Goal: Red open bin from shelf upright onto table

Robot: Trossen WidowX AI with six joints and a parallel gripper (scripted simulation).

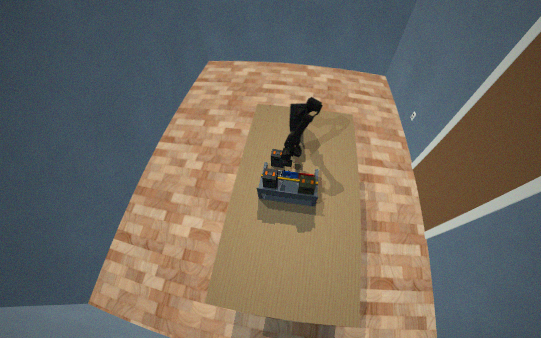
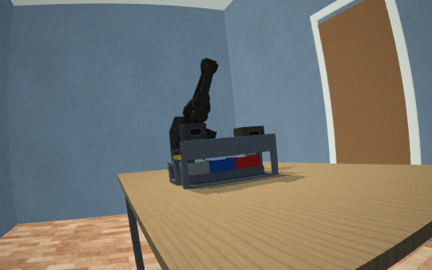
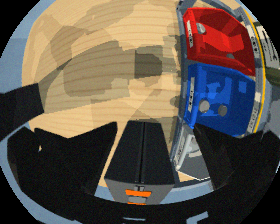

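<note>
The red open bin [image 1: 307, 174] [image 2: 248, 161] [image 3: 221, 40] sits upright on the lower level of the grey shelf [image 1: 287, 199] [image 2: 227, 148], beside the blue bin [image 1: 290, 174] [image 2: 222, 164] [image 3: 226, 95]. Small grey round parts show in the blue bin in the wrist view. My gripper [image 3: 157, 127] is open and empty, its two black fingers wide apart. It hangs above a dark case with orange latches [image 3: 140, 155] [image 1: 276, 156], off the blue and grey end of the shelf and away from the red bin. In the exterior view the fingers are mostly hidden.
A grey bin [image 2: 199, 168] [image 3: 191, 160] stands beside the blue bin. A dark case [image 1: 270, 178] [image 2: 188, 133] and an olive case [image 1: 307, 185] [image 2: 243, 132] stand on the shelf's top. The wooden table [image 1: 290, 270] [image 2: 295, 208] extends around the shelf.
</note>
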